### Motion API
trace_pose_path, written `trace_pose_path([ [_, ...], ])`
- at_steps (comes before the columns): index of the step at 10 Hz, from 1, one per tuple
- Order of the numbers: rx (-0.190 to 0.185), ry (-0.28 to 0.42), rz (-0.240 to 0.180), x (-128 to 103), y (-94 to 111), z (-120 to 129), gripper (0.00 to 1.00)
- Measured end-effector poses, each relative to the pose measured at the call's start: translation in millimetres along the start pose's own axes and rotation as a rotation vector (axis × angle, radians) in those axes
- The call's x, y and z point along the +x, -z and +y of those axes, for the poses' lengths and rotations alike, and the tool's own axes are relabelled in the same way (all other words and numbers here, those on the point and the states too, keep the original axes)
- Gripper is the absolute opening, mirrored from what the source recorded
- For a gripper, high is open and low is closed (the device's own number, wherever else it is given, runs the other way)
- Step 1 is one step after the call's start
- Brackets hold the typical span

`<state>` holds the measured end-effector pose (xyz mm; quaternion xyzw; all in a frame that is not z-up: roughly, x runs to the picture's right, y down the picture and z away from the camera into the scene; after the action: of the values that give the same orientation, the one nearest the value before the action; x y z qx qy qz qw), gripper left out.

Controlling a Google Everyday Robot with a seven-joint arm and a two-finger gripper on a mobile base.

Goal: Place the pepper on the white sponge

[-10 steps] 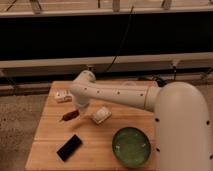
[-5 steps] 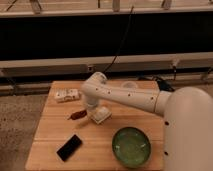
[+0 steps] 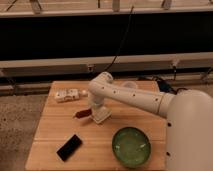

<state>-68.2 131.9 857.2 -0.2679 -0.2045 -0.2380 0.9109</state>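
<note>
Hanging low over the middle of the wooden table, the gripper (image 3: 93,111) sat at the end of the smooth white arm (image 3: 131,96), right at the small off-white rectangular sponge (image 3: 101,117); it was narrow, holding the pepper; the small dark-red tapered chili pepper (image 3: 81,114) hung from the gripper above the wood just left of the sponge, not on top; farther left and back lay a long white patterned carton (image 3: 67,95); a rounded white cup (image 3: 130,85) stood behind the arm; a flat black rectangular object (image 3: 69,147) lay near the front left; a round glossy green bowl (image 3: 131,146) sat front right; the pale planked table (image 3: 51,125) showed grain.
</note>
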Motion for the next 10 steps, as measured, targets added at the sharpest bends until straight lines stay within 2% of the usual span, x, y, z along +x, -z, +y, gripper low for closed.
trace_pose_path([
  [2, 0.0, -0.023, -0.006, 16.9, 1.4, 9.2, 0.01],
  [10, 0.0, -0.063, -0.022, 32.3, 0.1, 14.5, 0.01],
])
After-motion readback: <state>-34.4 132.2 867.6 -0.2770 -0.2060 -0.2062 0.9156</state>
